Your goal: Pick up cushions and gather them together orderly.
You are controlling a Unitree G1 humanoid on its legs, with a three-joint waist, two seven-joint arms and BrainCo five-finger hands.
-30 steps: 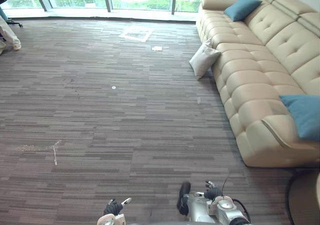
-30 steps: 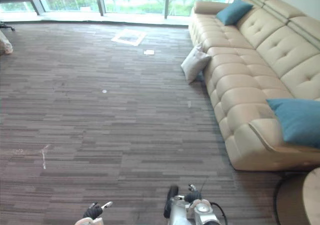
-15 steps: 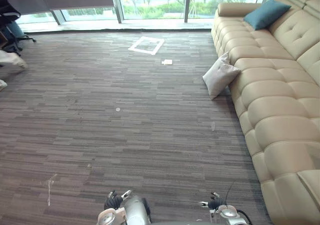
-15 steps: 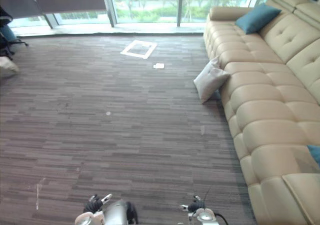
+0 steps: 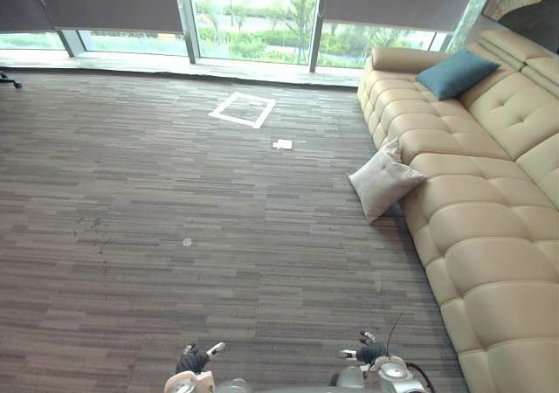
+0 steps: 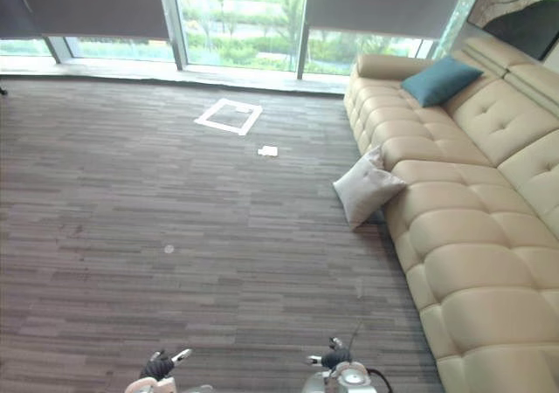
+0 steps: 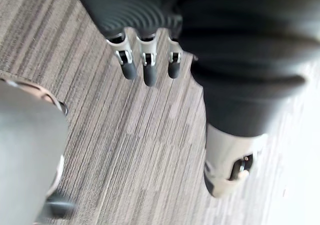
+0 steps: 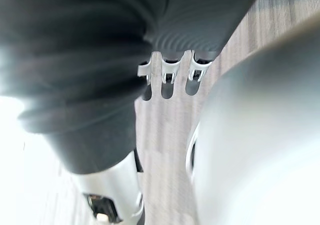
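Observation:
A pale grey cushion [image 5: 384,182] stands on the carpet, leaning against the front of the beige sofa [image 5: 489,236]. On the sofa's far end, by the armrest, lies a teal cushion [image 5: 456,72]. Both cushions are far ahead of my hands. My left hand [image 5: 194,359] and right hand [image 5: 367,353] hang low at the bottom edge of the eye views. In the left wrist view the left hand's fingers [image 7: 145,67] point loosely at the carpet with nothing in them. The right hand's fingers [image 8: 170,80] hang the same way, holding nothing.
A white taped square [image 5: 243,109] and a small white paper [image 5: 282,144] lie on the carpet ahead of me. A small white spot [image 5: 186,242] marks the floor at the left. Windows with dark blinds [image 5: 113,0] close off the far end.
The whole picture has shifted, so the camera has moved: the sofa's near end with its teal cushion and the person at the far left have left the view. Both hands stay low.

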